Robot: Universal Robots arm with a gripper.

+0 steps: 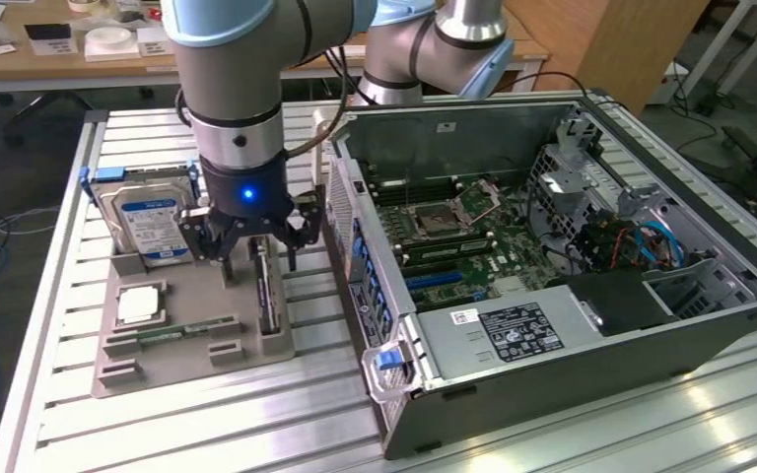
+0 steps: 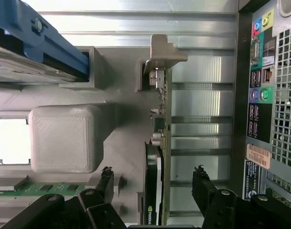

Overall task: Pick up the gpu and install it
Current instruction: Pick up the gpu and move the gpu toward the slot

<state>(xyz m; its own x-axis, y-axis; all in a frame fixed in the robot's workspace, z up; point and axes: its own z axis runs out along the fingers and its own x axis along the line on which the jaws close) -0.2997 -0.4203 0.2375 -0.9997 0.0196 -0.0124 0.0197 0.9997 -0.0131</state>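
Your arm [image 1: 228, 79]: silver tube, pale blue joint caps
You'll see it end in a black wrist [image 1: 247, 182] with a glowing blue light [image 1: 249, 191], then a black gripper [image 1: 257, 268] with bolted linkage fingers [image 2: 105, 183]

On the surface [image 1: 194, 434] a holder tray [image 1: 181, 370] lies at the exterior view's left of the computer case [image 1: 642, 345]. In the tray the gpu [image 1: 265, 296] stands on edge on the side nearest the case. The memory stick [image 1: 188, 330] lies beside it and the hard drive [image 1: 146, 222] stands at the far end. The jaws hang over the gpu, one on each side, not touching it.
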